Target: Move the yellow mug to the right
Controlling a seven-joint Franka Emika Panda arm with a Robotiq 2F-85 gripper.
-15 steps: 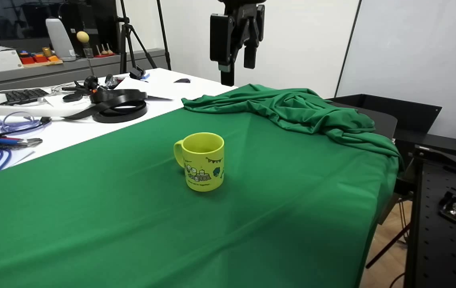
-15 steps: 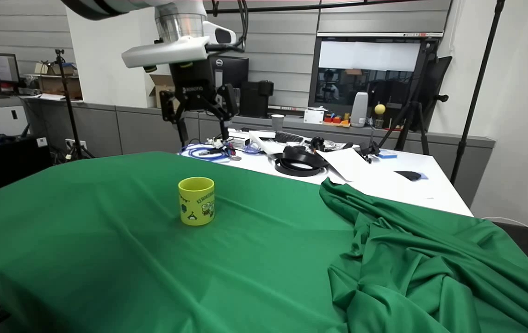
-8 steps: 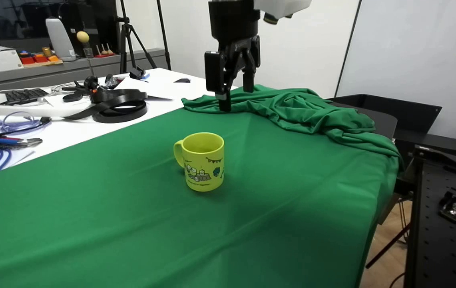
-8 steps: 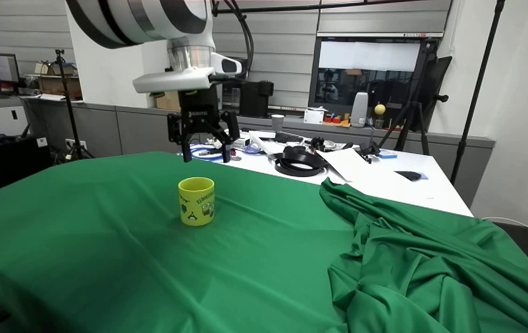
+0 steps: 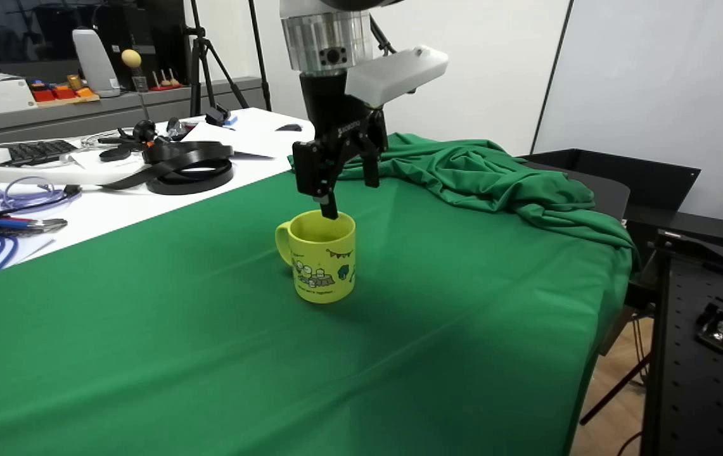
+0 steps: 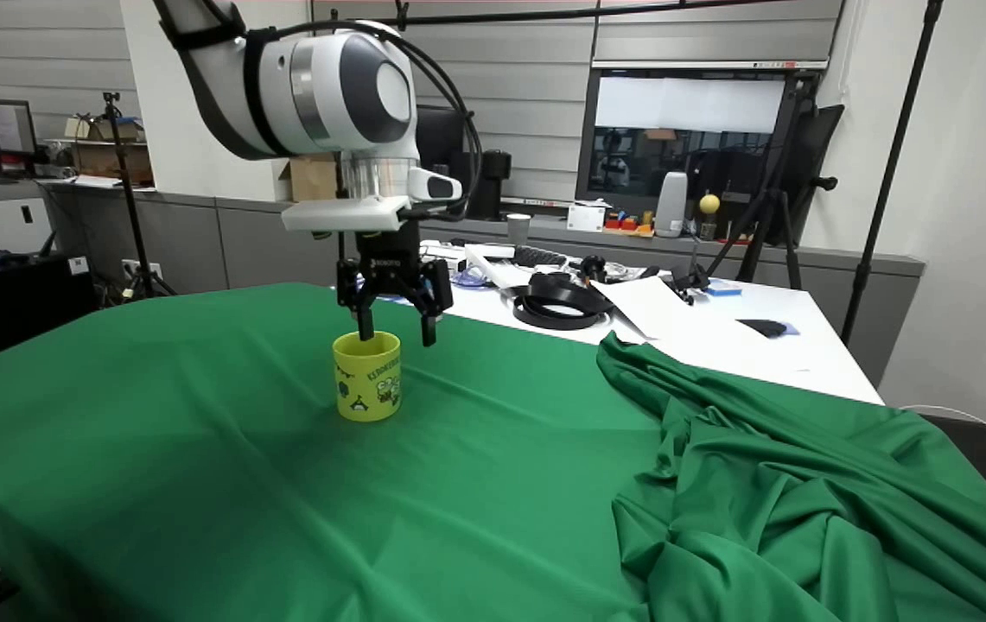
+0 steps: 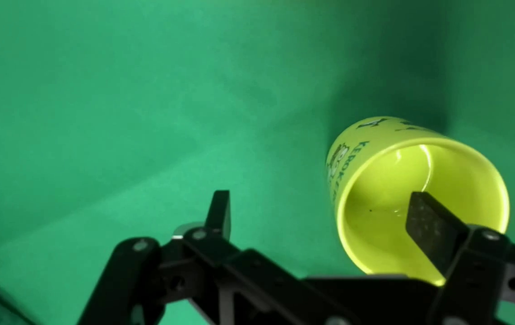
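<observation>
The yellow mug (image 5: 323, 272) stands upright on the green cloth, with its loop handle showing in that exterior view. It also shows in an exterior view (image 6: 367, 389) with the handle hidden, and right of centre in the wrist view (image 7: 388, 180). My gripper (image 5: 350, 196) is open and points down just above the mug; it shows also in an exterior view (image 6: 397, 335). In the wrist view my gripper (image 7: 320, 203) has one fingertip over the mug's opening and the other outside over the cloth. Whether the first tip is below the rim I cannot tell.
The green cloth (image 5: 177, 354) covers the table, with a crumpled heap (image 5: 475, 171) of it on the far side, also in an exterior view (image 6: 769, 510). A white desk (image 5: 260, 136) beside it holds cables and a black strap roll (image 5: 190, 174).
My gripper has come down from high above the table to just over the mug, moving left in one exterior picture and slightly right in another. It stays open. The mug has not moved.
</observation>
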